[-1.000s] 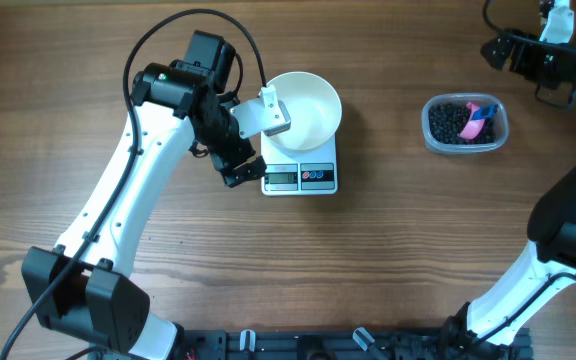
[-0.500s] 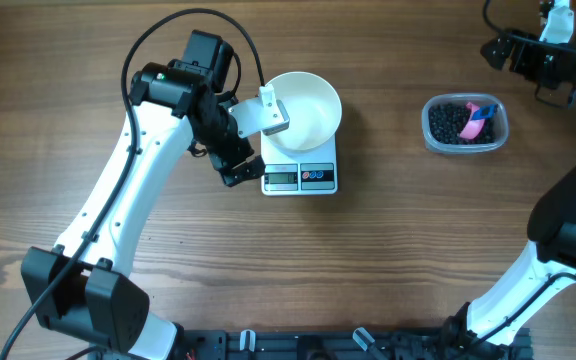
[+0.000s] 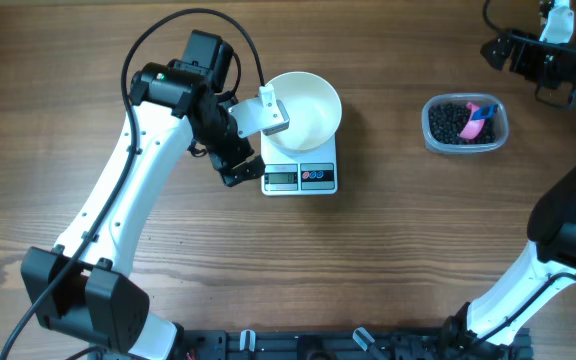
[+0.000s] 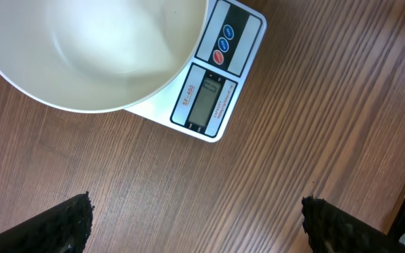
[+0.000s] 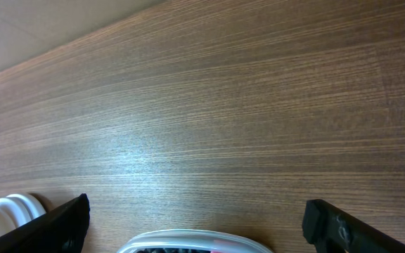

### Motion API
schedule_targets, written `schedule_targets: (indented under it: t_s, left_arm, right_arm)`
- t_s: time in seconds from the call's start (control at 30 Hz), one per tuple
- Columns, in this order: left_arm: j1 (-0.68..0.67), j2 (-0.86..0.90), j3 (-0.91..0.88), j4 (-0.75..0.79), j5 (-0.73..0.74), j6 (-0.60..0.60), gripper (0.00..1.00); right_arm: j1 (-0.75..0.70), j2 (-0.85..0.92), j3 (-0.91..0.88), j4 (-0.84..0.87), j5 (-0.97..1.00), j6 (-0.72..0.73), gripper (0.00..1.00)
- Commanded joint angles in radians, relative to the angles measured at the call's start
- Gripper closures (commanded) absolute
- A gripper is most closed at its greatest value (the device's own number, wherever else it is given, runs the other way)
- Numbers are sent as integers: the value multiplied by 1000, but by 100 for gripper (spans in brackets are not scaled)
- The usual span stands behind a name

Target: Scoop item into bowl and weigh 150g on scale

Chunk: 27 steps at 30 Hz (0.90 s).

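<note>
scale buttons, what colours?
The buttons are two blue and one red, on the scale; the left wrist view shows them best.

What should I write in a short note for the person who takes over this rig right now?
Left tool: open, empty, beside the scale.
Right tool: open, empty, near the clear tub.
The white bowl stands on the scale and is empty. The beans are in the tub, with a pink scoop.
Done: bowl placed on the scale.
Left: scoop the beans into the bowl up to the target weight.
</note>
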Motion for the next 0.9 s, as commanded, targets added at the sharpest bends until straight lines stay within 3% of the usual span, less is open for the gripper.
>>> schedule_targets:
  t_s: [0.0,0.87]
  left_arm:
    - [5,13,-7,3,2,16,0]
    - [5,13,-7,3,2,16,0]
  right_arm:
    - [6,12,17,2,6,1,0]
    - [6,12,17,2,6,1,0]
